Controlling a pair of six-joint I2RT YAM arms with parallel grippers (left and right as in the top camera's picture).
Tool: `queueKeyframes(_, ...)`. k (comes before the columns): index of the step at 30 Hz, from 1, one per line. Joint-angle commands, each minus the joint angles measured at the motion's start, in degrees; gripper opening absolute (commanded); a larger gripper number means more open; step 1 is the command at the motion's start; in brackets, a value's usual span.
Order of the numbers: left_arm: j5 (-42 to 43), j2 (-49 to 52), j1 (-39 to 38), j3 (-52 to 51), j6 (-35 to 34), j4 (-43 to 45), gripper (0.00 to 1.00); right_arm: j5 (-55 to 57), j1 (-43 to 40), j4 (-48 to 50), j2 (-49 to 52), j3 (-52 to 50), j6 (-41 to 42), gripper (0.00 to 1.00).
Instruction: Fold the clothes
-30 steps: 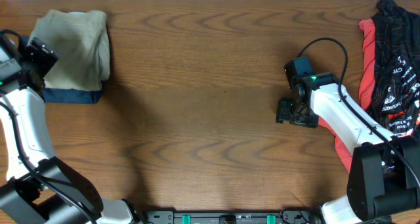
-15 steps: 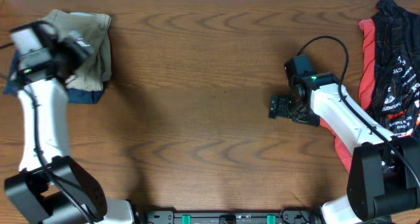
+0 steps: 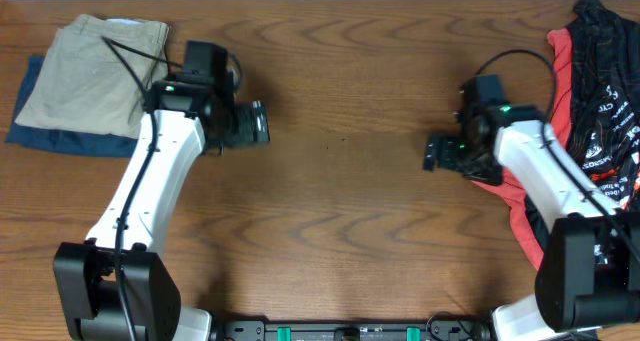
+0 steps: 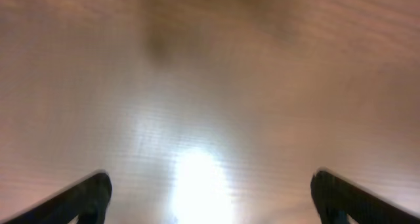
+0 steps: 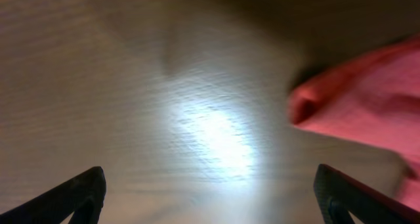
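Note:
The khaki-beige shorts (image 3: pixel 85 76) lie folded at the far left of the table, on top of a dark navy garment (image 3: pixel 60 139). My left gripper (image 3: pixel 258 124) is open and empty, to the right of the shorts over bare wood; its wrist view (image 4: pixel 209 191) shows only blurred tabletop between the spread fingers. My right gripper (image 3: pixel 432 153) is open and empty over the table at the right; its wrist view (image 5: pixel 210 191) shows bare wood and a red cloth edge (image 5: pixel 361 99).
Black-and-red printed sports garments (image 3: pixel 595 101) are piled at the right edge, partly under my right arm. Brown wooden tabletop (image 3: pixel 340 211) spans the middle. The table's far edge runs along the top of the overhead view.
My left arm has swung from the shorts at the far left toward the middle. The shorts now lie flatter. My right gripper shifted slightly right.

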Motion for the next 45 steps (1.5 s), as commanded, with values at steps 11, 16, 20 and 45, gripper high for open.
queueKeyframes(11,-3.9,-12.0,-1.8,-5.6,1.5,-2.8,0.98,2.5,-5.5,-1.0,-17.8,-0.7,-5.5,0.99)
queueKeyframes(16,-8.9,-29.5,-5.9,-17.7,1.4,9.2,0.98,3.2,-5.2,7.9,-29.8,-9.4,-5.5,0.99)
queueKeyframes(20,-12.7,-45.2,-9.0,-28.6,0.7,17.7,0.98,3.5,-5.2,15.4,-40.9,-18.8,-5.5,0.99)
queueKeyframes(45,-12.7,-62.9,-9.1,-34.6,0.8,21.0,0.98,3.8,-5.2,8.7,-55.5,-29.5,-5.5,0.99)
